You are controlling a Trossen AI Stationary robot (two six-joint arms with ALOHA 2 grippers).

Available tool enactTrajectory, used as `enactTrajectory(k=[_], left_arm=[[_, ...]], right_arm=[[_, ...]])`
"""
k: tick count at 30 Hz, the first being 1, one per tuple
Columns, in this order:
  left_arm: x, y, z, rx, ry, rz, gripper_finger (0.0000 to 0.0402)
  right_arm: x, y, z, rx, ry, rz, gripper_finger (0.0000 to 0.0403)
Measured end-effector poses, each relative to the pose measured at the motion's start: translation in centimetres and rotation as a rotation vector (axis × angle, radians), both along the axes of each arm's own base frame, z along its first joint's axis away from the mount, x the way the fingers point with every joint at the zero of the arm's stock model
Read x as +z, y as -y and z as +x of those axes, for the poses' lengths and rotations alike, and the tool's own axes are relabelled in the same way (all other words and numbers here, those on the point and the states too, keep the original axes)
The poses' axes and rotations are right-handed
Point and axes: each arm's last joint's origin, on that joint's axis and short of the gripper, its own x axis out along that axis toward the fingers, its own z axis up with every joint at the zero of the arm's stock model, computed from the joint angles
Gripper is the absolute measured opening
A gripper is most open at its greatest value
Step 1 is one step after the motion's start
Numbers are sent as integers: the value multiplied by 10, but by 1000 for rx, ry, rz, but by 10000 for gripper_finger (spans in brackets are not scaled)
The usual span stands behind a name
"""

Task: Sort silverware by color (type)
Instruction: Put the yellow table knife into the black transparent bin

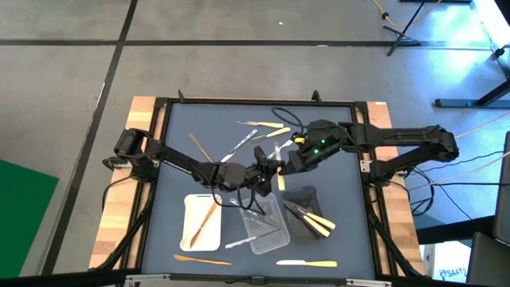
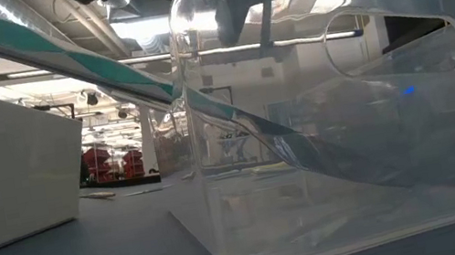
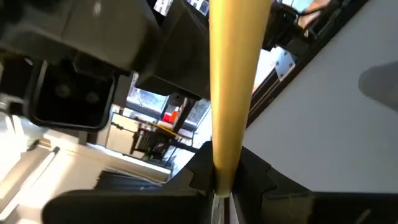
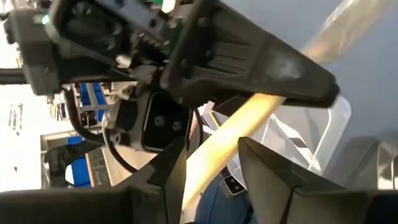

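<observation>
Over the middle of the tabletop (image 1: 171, 151), I'm passing a pale yellow utensil (image 3: 233, 93) between my two hands. My left hand (image 1: 239, 177) is clenched near the middle, and my right hand (image 4: 211, 165) is straddling the shaft; can't tell if it's gripping yet. Both arms are reaching inward, nearly touching. Next, I reckon, right closes firmly, left releases, then over to the black tray (image 1: 305, 195) with the other yellow ones.

— Where does each camera sit?

— One hangs overhead, looking straight down on the whole tabletop (image 1: 171, 159). One sits at tabletop level, pressed close against the clear tray (image 2: 336, 109).

— And the wrist cameras?

— Both look along one pale yellow utensil (image 3: 233, 93), very near. The overhead view shares that clear tray (image 1: 267, 227).
</observation>
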Motion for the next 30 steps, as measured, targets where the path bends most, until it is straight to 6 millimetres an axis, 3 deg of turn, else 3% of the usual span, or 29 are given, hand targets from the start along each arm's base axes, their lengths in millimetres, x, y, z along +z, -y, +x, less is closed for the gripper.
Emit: enactTrajectory(k=[11, 23, 30], left_arm=[[2, 12, -5, 99, -28, 82, 30], [7, 11, -5, 145, -8, 132, 30], [9, 11, -5, 149, -8, 169, 30]], right_arm=[[-1, 0, 0, -53, -51, 81, 145], [0, 0, 1, -45, -31, 88, 145], [-1, 0, 12, -31, 37, 67, 145]])
